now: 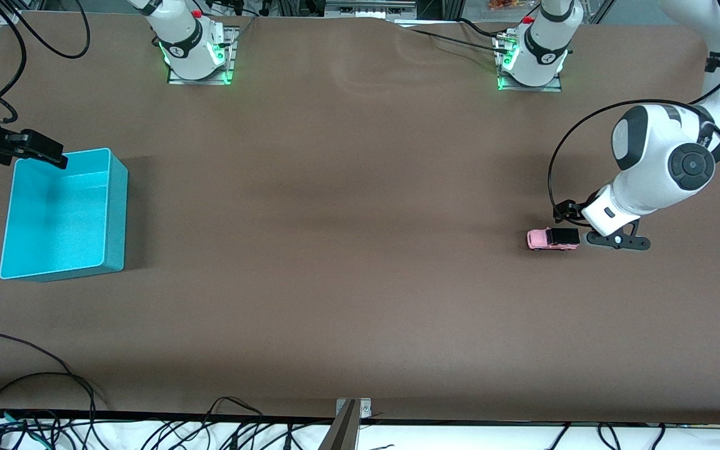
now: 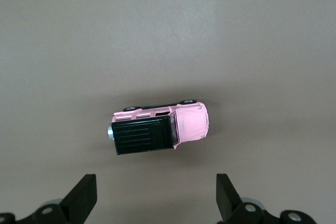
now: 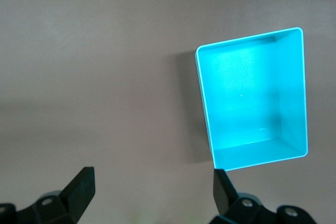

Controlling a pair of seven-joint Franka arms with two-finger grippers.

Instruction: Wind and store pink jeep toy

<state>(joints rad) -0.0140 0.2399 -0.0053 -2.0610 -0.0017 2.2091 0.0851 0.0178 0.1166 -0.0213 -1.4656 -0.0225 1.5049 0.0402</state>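
The pink jeep toy [image 1: 552, 239] stands on its wheels on the brown table toward the left arm's end; it has a pink body and a black rear roof. My left gripper [image 1: 588, 226] hangs well above the table near it, open. In the left wrist view the jeep [image 2: 160, 128] lies just ahead of the gripper [image 2: 156, 198], not between the fingers [image 2: 84, 196]. The teal bin [image 1: 116, 212] sits empty at the right arm's end. My right gripper [image 1: 25, 147] hovers open over the bin's corner, with the bin [image 3: 252, 98] ahead of that gripper [image 3: 152, 192].
Both arm bases [image 1: 197, 56] [image 1: 532, 59] stand along the table's edge farthest from the front camera. Loose cables [image 1: 35, 400] and a metal bracket [image 1: 350, 415] line the edge nearest that camera. A wide stretch of brown table [image 1: 335, 237] separates the jeep from the bin.
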